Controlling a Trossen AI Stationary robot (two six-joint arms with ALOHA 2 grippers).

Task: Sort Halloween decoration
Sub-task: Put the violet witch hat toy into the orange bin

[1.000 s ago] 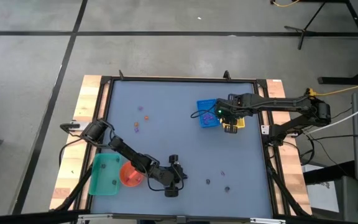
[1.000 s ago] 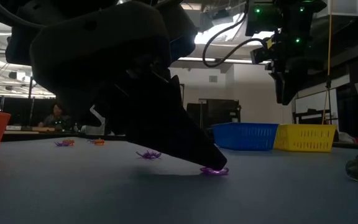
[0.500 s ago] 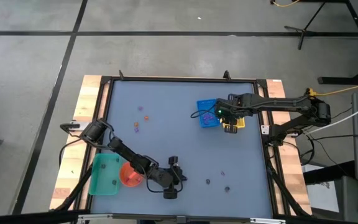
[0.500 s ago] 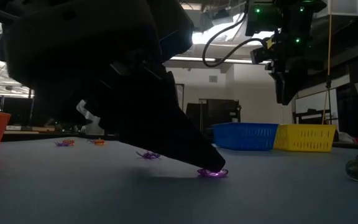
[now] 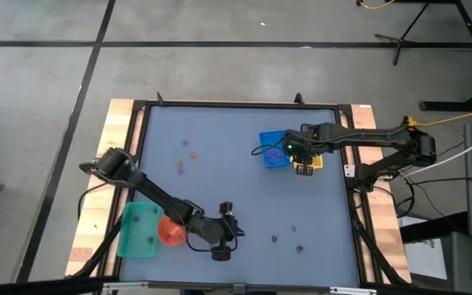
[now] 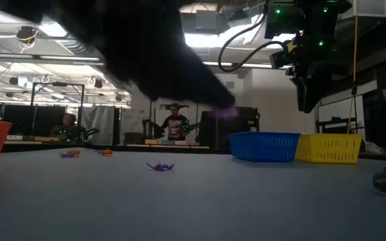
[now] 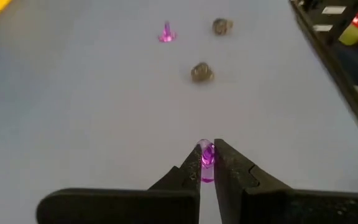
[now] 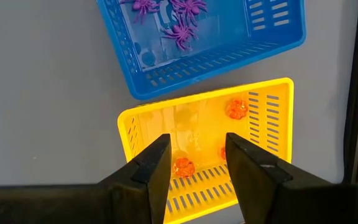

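My left gripper (image 7: 207, 147) is shut on a tiny purple decoration (image 7: 207, 155), above the table's near middle (image 5: 234, 233); the low view shows it as a purple glint (image 6: 224, 112) under the dark fingers. My right gripper (image 8: 196, 155) hangs open over the yellow tray (image 8: 210, 143), which holds orange pieces (image 8: 236, 109). Purple spiders (image 8: 182, 31) lie in the blue tray (image 8: 166, 68) beside it. Loose on the table lie a purple piece (image 7: 166, 34) and two dark grey pieces (image 7: 200, 72). My left gripper pinches the purple decoration (image 7: 207, 163) between its two fingertips (image 7: 192, 163), at their very ends. The fingers slant down toward the table. The piece is lifted clear of the table.
The orange bowl (image 5: 170, 232) and green tray (image 5: 138, 231) stand at the near left. Orange and purple pieces (image 5: 185, 156) lie at the far left, and a purple spider (image 6: 160, 166) rests mid-table. People stand in the room behind the table.
My left gripper has risen from the table with the purple decoration, which rested on the surface before and now hangs clear above it.
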